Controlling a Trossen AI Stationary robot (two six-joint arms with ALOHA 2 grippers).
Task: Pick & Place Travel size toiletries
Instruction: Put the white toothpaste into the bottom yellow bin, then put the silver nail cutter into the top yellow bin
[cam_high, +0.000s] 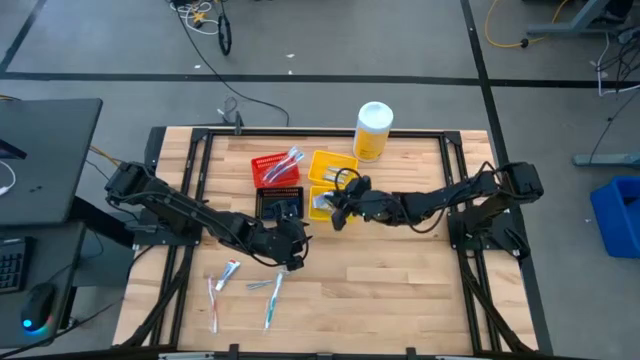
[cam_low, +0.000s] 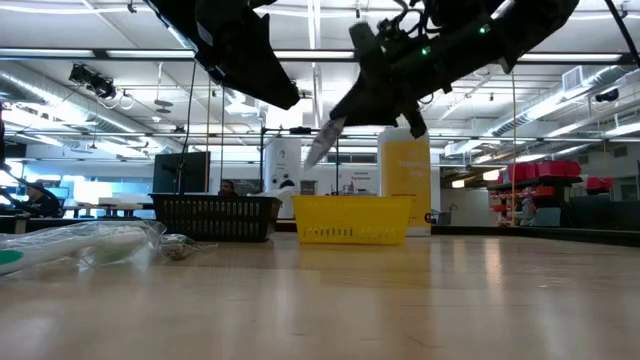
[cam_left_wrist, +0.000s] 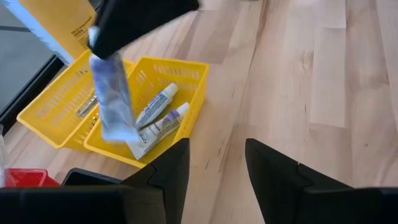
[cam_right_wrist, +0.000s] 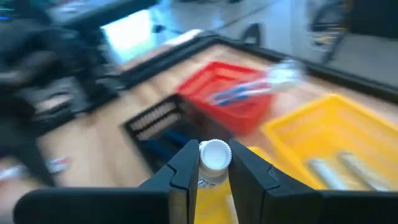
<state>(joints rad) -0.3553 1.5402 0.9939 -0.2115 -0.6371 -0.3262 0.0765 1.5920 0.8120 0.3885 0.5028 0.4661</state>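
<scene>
Over yellow bin (cam_left_wrist: 186, 81): right gripper (cam_right_wrist: 208, 163), jaws pinching capped tube (cam_left_wrist: 113, 102) hanging above two tubes (cam_left_wrist: 155, 118) inside, seen from left wrist. Left gripper (cam_left_wrist: 214, 165) jaws spread, empty, near black bin (cam_high: 279, 205); toothbrushes (cam_high: 245, 290) loose on bench (cam_high: 400, 290).

A lab or workshop hall: exposed ceiling ducts (cam_low: 60, 75) upper left, floor cables (cam_high: 200, 15) at top, desks behind.

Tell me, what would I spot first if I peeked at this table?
Probably the right gripper pinching a small white-capped tube, dangling it over the yellow plastic baskets mid-table. Behind them stands a big yellow bottle with a white cap. Wrapped toothbrushes lie near the front edge.
</scene>
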